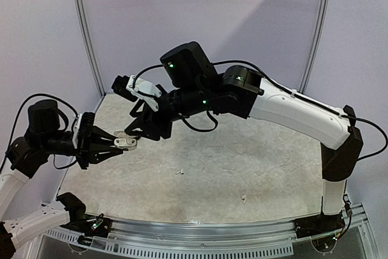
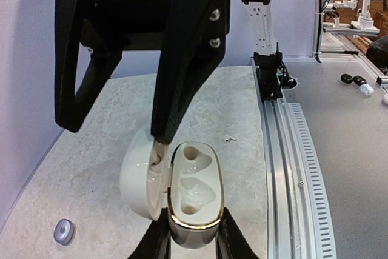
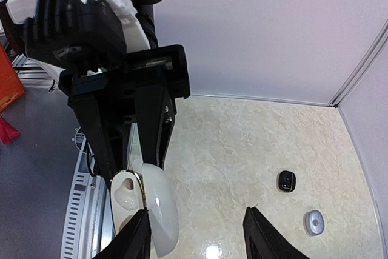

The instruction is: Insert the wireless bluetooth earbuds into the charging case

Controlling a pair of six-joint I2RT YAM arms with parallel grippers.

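Left pincer [image 2: 193,242] pinches the open charging case [image 2: 195,189]. Right pincer [image 2: 114,130] is spread, one fingertip [image 2: 162,127] touching the lid [image 2: 136,177].

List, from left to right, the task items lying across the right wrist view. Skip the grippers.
open charging case → black closed case → silvery-grey closed case

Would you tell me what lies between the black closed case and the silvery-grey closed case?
Nothing: only bare tabletop separates the black closed case and silvery-grey closed case, seen in the right wrist view.
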